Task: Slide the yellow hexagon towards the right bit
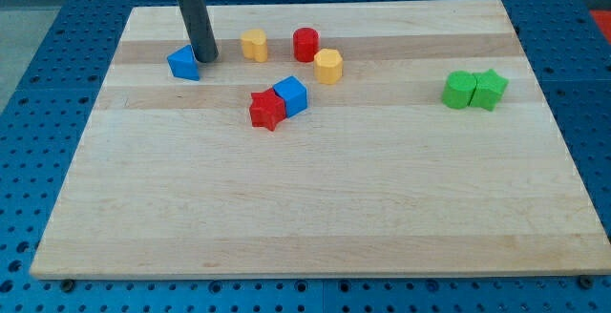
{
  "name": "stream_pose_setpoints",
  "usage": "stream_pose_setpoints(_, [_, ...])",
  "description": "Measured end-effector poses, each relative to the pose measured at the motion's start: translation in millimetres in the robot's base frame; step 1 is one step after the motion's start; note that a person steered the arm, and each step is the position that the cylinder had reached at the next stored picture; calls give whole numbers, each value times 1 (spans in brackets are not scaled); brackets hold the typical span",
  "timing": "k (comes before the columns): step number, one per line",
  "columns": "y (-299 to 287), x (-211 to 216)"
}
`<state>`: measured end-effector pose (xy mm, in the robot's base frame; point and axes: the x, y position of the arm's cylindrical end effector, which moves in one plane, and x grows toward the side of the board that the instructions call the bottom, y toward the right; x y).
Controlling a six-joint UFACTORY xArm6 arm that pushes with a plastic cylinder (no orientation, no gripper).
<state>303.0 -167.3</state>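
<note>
A yellow hexagon (327, 66) lies in the upper middle of the wooden board (315, 218), just below and right of a red round block (305, 43). A second yellow block (254, 44), its shape unclear, lies to the left of the red one. My tip (205, 60) rests at the upper left, against the right side of a blue triangular block (183, 63). It is well to the left of the yellow hexagon, with the second yellow block between them.
A red star (267, 110) and a blue cube (291, 95) touch each other below the yellow blocks. Two green blocks, one rounded (460, 91) and one star-like (490, 89), sit side by side at the right. Blue pegboard surrounds the board.
</note>
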Motion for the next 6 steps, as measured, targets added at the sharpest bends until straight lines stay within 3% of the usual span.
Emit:
stream_pose_setpoints(2, [-70,48])
stream_pose_setpoints(5, [170,46])
stream_pose_setpoints(6, [176,89])
